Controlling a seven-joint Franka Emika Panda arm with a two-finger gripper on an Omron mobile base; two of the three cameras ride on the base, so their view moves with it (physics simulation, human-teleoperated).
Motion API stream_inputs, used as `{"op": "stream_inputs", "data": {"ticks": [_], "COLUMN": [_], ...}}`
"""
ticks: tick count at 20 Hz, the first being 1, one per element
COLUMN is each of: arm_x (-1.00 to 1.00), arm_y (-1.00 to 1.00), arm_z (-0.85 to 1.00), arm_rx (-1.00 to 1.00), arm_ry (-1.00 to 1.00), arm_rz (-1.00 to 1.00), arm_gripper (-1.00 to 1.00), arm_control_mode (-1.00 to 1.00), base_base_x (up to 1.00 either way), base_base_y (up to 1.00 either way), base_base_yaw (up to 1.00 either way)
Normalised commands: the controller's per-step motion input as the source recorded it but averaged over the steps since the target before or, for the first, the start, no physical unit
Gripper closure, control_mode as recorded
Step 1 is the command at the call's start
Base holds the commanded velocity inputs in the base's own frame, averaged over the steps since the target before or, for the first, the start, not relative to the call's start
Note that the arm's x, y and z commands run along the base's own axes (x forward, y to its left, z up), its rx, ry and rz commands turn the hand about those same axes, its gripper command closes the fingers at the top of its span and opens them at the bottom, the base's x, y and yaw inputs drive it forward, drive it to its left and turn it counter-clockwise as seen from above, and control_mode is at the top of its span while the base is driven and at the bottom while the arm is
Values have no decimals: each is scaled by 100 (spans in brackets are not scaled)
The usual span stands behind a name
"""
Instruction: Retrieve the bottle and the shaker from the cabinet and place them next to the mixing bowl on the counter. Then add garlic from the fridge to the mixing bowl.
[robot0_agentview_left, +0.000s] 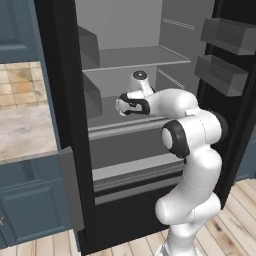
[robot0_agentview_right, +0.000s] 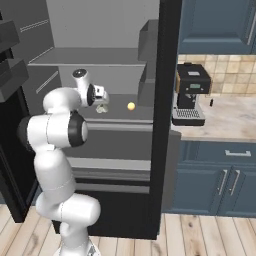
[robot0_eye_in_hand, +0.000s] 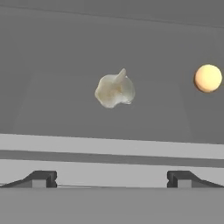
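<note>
The garlic (robot0_eye_in_hand: 114, 90) lies on a grey shelf (robot0_eye_in_hand: 109, 144) inside the fridge (robot0_agentview_left: 60, 125), near the middle of that shelf's depth and set back from the front lip. It is a pale, lumpy bulb. In the hand view its pointed stem tip angles up and slightly to one side, so its long axis runs from the broad base up to that tip, tilted rather than upright. It rests on its wider side, which I judge to be its stable pose on a flat surface.

A small orange ball (robot0_eye_in_hand: 208, 78) sits on the same shelf, well apart from the garlic and a little further back.

My end effector (robot0_eye_in_hand: 111, 179) is spread wide and holds nothing. The two fingertips (robot0_eye_in_hand: 41, 178) stand either side of the bulb's line, with the bulb centred between them but still ahead, not touching. My arm reaches into the fridge at shelf height, which keeps the approach level with the bulb and clear of the shelf above.

To the right of the fridge, a black coffee machine (robot0_agentview_right: 191, 95) stands on the worktop (robot0_agentview_right: 230, 120).
</note>
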Motion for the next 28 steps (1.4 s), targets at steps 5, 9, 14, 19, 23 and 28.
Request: {"op": "stream_inputs", "data": {"ticks": [5,9,14,19,23,28], "arm_x": [34,41,41,43,45,45], "arm_y": [4,3,2,0,0,0], "arm_z": [-31,-20,-14,-20,-14,-10], "arm_rx": [0,0,0,-1,0,0], "arm_ry": [2,0,1,0,1,6], "arm_rz": [0,0,0,0,0,0], "arm_gripper": [-100,-100,-100,-100,-100,-100], "arm_control_mode": [-100,-100,-100,-100,-100,-100], "base_base_x": [0,0,0,0,0,0], "base_base_y": [0,0,0,0,0,0], "base_base_yaw": [0,0,0,0,0,0]}}
